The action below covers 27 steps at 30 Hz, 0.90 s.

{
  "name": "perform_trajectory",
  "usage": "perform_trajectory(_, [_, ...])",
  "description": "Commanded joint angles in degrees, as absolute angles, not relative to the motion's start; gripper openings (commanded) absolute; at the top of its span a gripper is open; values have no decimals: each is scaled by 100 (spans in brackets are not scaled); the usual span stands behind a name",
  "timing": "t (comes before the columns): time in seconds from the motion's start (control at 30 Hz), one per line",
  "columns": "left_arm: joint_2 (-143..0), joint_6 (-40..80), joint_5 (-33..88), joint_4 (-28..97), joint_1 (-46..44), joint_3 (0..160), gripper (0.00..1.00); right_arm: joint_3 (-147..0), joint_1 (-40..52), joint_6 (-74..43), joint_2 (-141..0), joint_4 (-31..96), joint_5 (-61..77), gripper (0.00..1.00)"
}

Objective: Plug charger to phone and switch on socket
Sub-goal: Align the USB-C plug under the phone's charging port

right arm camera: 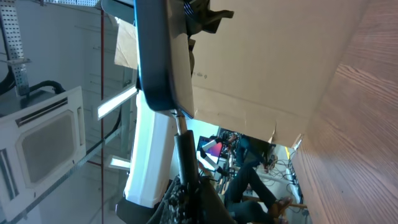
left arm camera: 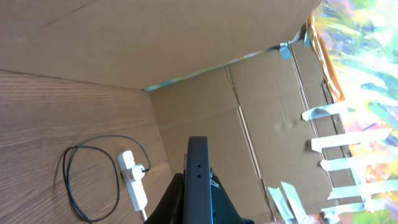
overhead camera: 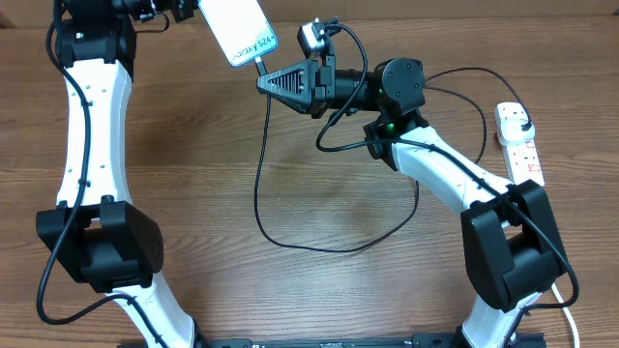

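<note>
Mid-insertion, as I read it. Left gripper (left arm camera: 198, 204) is clamped on the phone (overhead camera: 238, 29), holding it up off the table (overhead camera: 193, 164) near the far edge, with the screen facing the overhead camera and the port end toward the right arm. Right gripper (overhead camera: 268, 82) is closed on the charger (overhead camera: 259, 174) right behind the connector (right arm camera: 180, 121). In the right wrist view the metal tip meets the phone's bottom edge roughly in line with it, but I can't tell whether it's seated or only touching the port. The rest of the cable drops, loops slack over the table and runs to the socket (overhead camera: 520, 147) on the right, well apart from both grippers, with the plug (left arm camera: 139, 168) in it. To do this well, I'd push straight along the phone's long axis in small steps with no side load. The left arm should only brace. I'd watch the right wrist view for the gap at the tip closing. If the tip tilts, back off and re-align rather than force it. Slack looks sufficient, so I expect no tug. I can't read from here whether the socket is on.
</note>
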<state>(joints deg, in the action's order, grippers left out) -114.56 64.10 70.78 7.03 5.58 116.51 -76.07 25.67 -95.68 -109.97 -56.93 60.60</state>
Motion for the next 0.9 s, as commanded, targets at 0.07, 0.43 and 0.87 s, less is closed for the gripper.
perform_trajectory(0.07, [-11450, 6165, 8079, 692, 392, 11705, 6, -7675, 2536, -9623, -10842, -5649, 5494, 4])
perform_trajectory(0.43, [-11450, 6125, 8803, 676, 250, 11705, 7, -7675, 2536, -9550, -10844, -5647, 5555, 4])
perform_trajectory(0.87, [-11448, 6464, 8545, 683, 217, 11705, 4, -7675, 2536, -9417, -10842, -5452, 5575, 4])
